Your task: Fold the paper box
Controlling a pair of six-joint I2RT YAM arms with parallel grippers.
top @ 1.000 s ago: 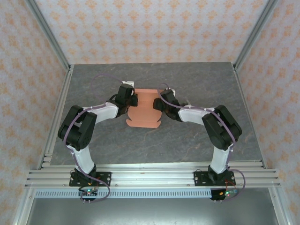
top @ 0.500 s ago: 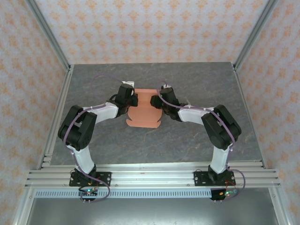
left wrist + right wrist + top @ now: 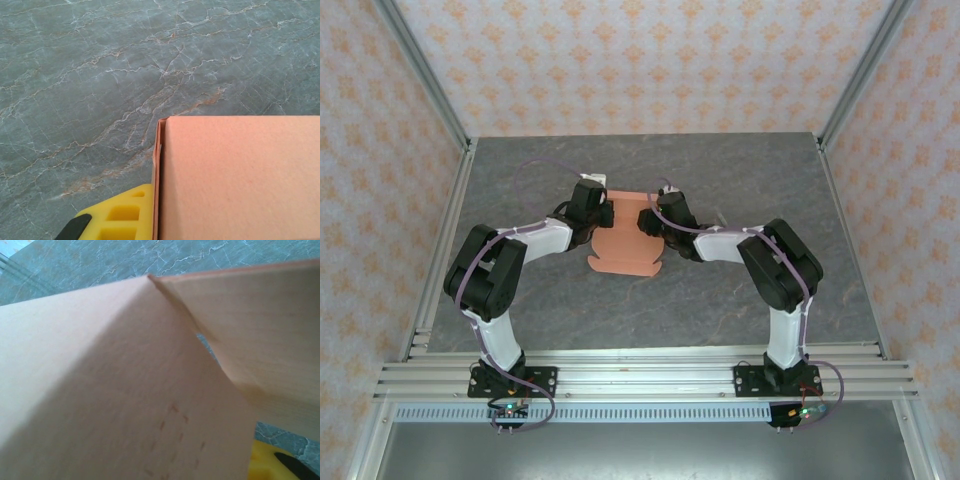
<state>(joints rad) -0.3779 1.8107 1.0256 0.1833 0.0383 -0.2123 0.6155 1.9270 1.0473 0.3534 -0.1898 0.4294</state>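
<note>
One salmon-orange paper box (image 3: 625,242) sits half-formed a little beyond the middle of the grey marbled table (image 3: 750,180). Its near edge, with a rounded tab at each corner, lies flat on the stone, while the far part looks lifted along its sides. Seen from the right wrist camera, one card panel slopes up to a sharp crease and meets a second flap at a corner, with a small gap between them lower down.

At the box's left side the left gripper (image 3: 604,212) is closed down to almost nothing. In its own camera a yellow finger (image 3: 120,217) lies tight against the doubled edge of the card, so it reads as a pinch on the left wall. The right gripper (image 3: 648,220) is at the right side towards the far end, buried in card. One yellow fingertip (image 3: 262,462) peeks out beneath the panel, but I cannot tell how wide its jaws stand or whether they have hold of anything.

My judgement is that the step in hand is standing the side walls up, with the left wall pinned as an anchor and the right wall being set. Next, the right tool needs a firm hold on that flap and a push inward along the crease, keeping the corner square and the thin card from buckling.
</note>
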